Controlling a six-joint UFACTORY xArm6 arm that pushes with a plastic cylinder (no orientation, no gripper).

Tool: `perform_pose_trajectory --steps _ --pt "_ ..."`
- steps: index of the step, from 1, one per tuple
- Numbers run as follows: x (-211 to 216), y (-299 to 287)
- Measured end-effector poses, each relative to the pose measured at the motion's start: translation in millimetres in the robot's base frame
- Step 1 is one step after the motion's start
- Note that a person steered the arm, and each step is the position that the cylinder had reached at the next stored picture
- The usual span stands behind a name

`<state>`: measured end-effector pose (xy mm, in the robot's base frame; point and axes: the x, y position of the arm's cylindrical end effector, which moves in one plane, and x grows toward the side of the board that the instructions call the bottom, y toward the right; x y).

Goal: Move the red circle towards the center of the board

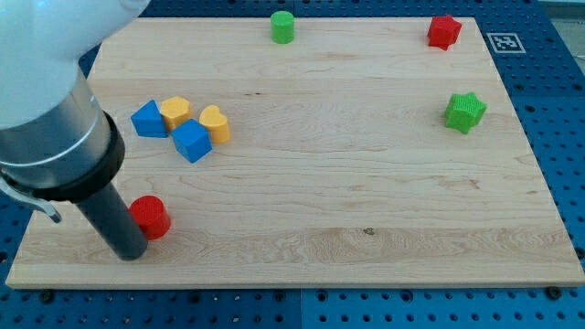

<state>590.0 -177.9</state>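
Nearest the camera, at the near left corner of the counter (384, 265), stands my tip (131, 253), touching the left side of the red circle (150, 217) (the one block this job concerns). I carry no pincer at all, only this rod, so open or closed does not apply. The red circle sits near the counter's near-left edge, well apart from the middle of the board, so as I judge it the push has hardly begun.

Farther back on the left lies a tight cluster: a blue block (192, 142) nearest, a yellow heart-like block (216, 123) touching its right, then another blue block (149, 120) and a yellow block (175, 112) behind. On the right, mid-depth, is a green star (465, 111). At the far edge stand a green cylinder (282, 26) and, in the far right corner, a red star-shaped block (444, 31).

The risk I see: my tip bears on the circle's near-left flank, not squarely behind it. An off-centre push could let the round block slip round the rod, or send it far-left into the blue and yellow cluster.
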Motion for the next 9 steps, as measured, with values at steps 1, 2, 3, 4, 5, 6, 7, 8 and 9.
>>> perform_pose_trajectory --steps 1,2,3,4,5,6,7,8,9 --pt "-0.2 -9.7" --pt "-15.0 -47.0" --pt "-27.5 -68.6" --pt "-25.2 -61.3" --pt "-25.1 -25.3" --pt "-25.1 15.7" --pt "-25.7 55.8" --pt "-30.7 84.8" --pt "-32.8 119.2"
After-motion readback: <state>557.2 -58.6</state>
